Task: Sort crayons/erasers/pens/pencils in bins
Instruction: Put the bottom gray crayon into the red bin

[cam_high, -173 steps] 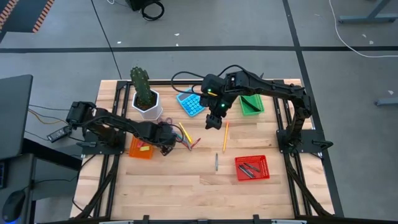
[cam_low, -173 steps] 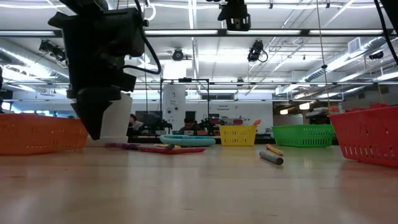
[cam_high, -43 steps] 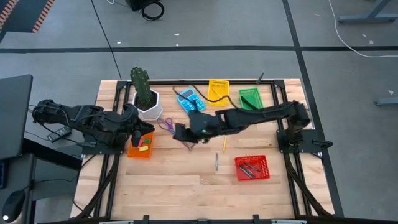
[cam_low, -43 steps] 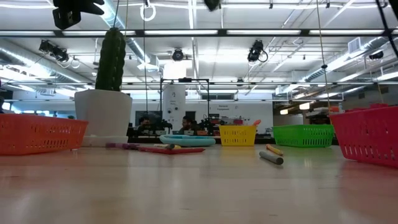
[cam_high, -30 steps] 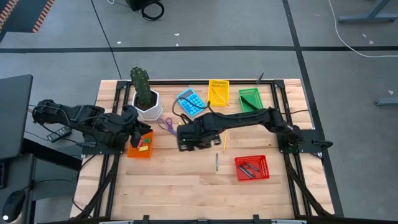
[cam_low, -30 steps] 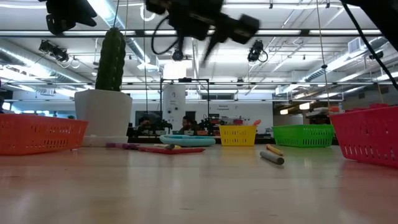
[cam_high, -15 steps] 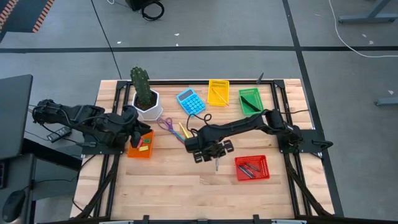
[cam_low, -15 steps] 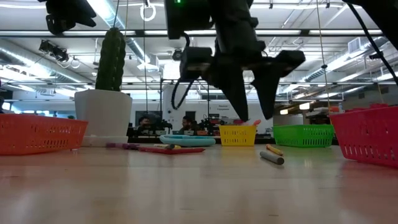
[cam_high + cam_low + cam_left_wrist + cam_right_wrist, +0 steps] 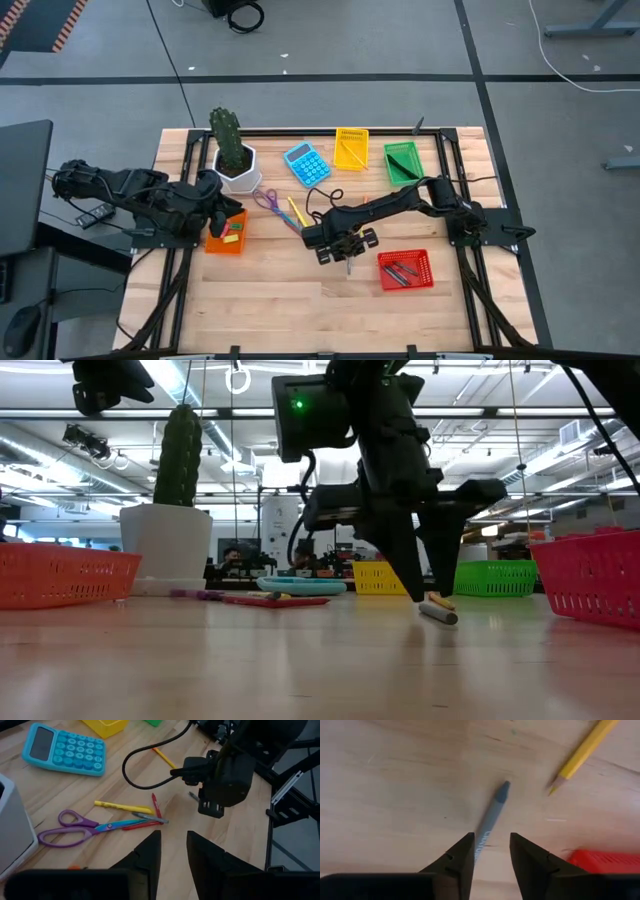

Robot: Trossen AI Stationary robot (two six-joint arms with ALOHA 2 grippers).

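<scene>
Right pincer (image 9: 489, 854) now astride grey crayon (image 9: 491, 820)

grey crayon (image 9: 490, 825): lower end hidden between right claw fingers.
red mesh bin (image 9: 605, 861): cut by frame edge.
orange mesh bin (image 9: 228, 238): contents are small coloured pieces.

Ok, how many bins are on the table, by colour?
Orange bin: 1
Yellow bin: 1
Green bin: 1
Red bin: 1
Total: 4
</scene>
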